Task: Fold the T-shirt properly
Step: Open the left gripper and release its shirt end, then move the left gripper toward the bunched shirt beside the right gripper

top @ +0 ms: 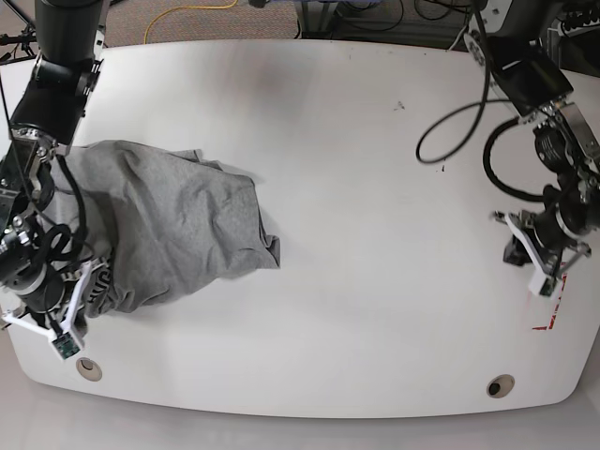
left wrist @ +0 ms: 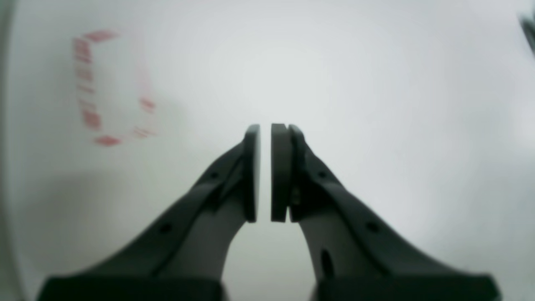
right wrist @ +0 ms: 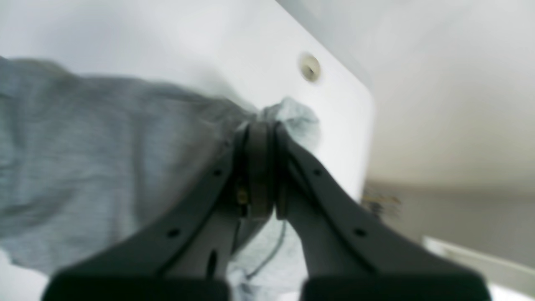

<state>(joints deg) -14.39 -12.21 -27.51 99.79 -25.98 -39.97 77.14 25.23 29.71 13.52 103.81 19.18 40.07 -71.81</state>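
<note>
The grey T-shirt (top: 169,220) lies crumpled in a heap on the left part of the white table (top: 356,234), some dark lettering showing. My right gripper (top: 64,343) sits at the heap's front-left end, near the table's front corner. In the right wrist view this gripper (right wrist: 261,125) is shut on a bunch of the T-shirt's (right wrist: 83,159) fabric, which pokes out past the tips. My left gripper (top: 544,284) hovers far away at the right edge of the table. Close up, the left gripper (left wrist: 265,127) is shut, with only a hairline slit between its pads and nothing held.
A round hole (top: 89,368) marks the table just beyond the right gripper, and another hole (top: 500,385) lies at the front right. Red tape marks (top: 555,314) sit beside the left gripper. Cables and equipment stand behind the table's far edge.
</note>
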